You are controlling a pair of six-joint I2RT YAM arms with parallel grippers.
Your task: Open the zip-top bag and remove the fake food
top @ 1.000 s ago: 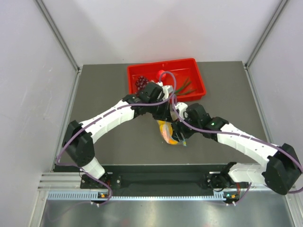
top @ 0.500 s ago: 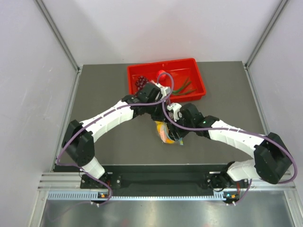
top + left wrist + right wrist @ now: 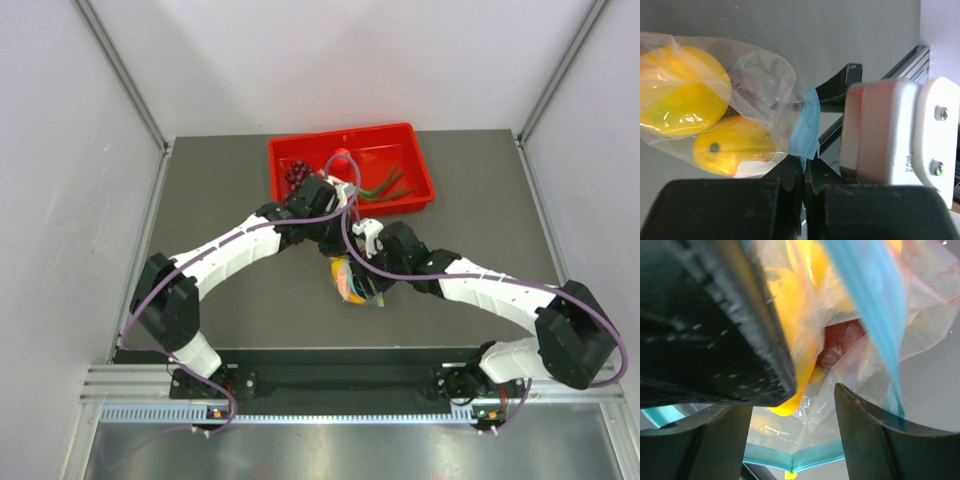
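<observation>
The zip-top bag hangs just above the table's middle, between both grippers. My left gripper is shut on its teal-blue zip strip. The pouch holds the yellow lemon and the orange-yellow mango-shaped fruit. In the top view the left gripper is above the bag and the right gripper has its fingers on it. My right gripper is open, with the bag's clear plastic and zip strip between its fingers. The maroon piece shows inside.
A red tray stands at the back, holding a purple grape bunch, a small red ball and green stems. White walls close in both sides. The left wrist view shows the right wrist's white housing close by.
My right arm has swung left and brought its open gripper up against the bag. The bag has shifted slightly left. The left gripper still holds the zip strip.
</observation>
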